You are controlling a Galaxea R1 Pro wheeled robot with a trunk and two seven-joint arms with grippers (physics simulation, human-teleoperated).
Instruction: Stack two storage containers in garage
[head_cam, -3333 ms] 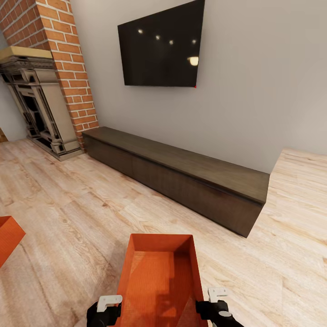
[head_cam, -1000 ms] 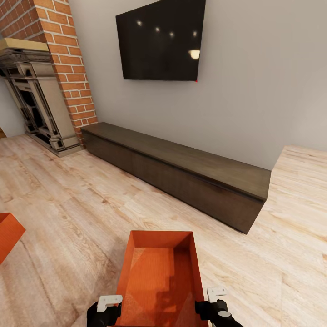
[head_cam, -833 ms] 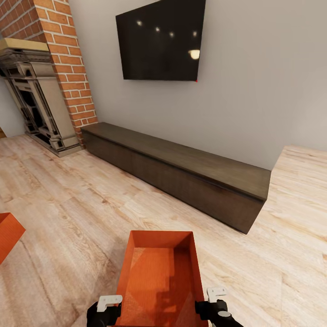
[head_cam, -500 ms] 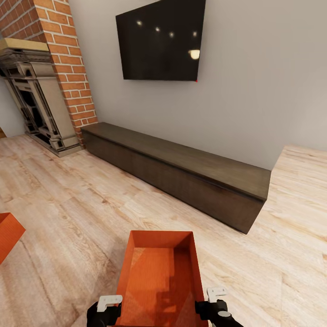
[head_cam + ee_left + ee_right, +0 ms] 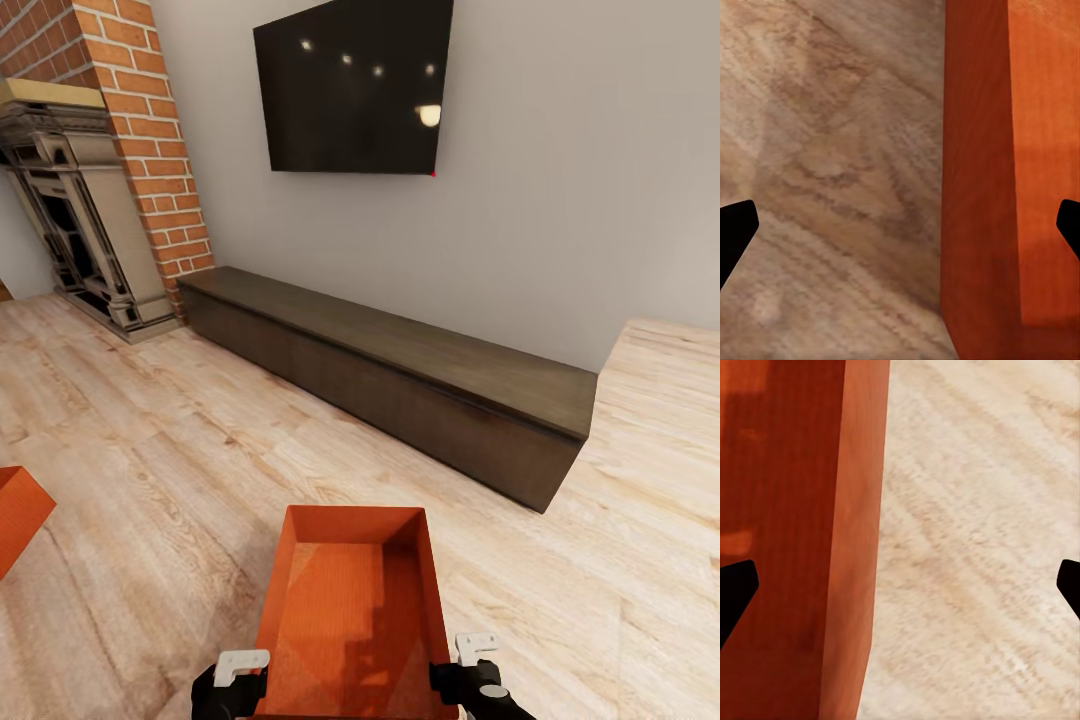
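Note:
In the living room, one orange-red storage container (image 5: pixel 350 610) stands on the light wood-plank floor right in front of me, open side up and empty. My left gripper (image 5: pixel 232 678) is at its left long wall and my right gripper (image 5: pixel 472 672) at its right long wall. The left wrist view shows the left gripper (image 5: pixel 900 225) open, its dark fingertips (image 5: pixel 733 232) far apart with the container's wall (image 5: pixel 979 187) between them. My right gripper (image 5: pixel 900 585) is open likewise astride the opposite wall (image 5: pixel 859 532). A corner of the second storage container (image 5: pixel 15 515) shows at the far left.
A long low dark-brown cabinet (image 5: pixel 400 385) runs along the grey wall ahead, under a black TV (image 5: pixel 350 90). The red-brick chimney (image 5: pixel 140 130) and ornate fireplace (image 5: pixel 80 210) stand at the left. Open wood floor (image 5: pixel 150 430) lies between me and them.
The whole picture has shifted slightly, so the camera has moved a little. Both containers and both grippers stand as before.

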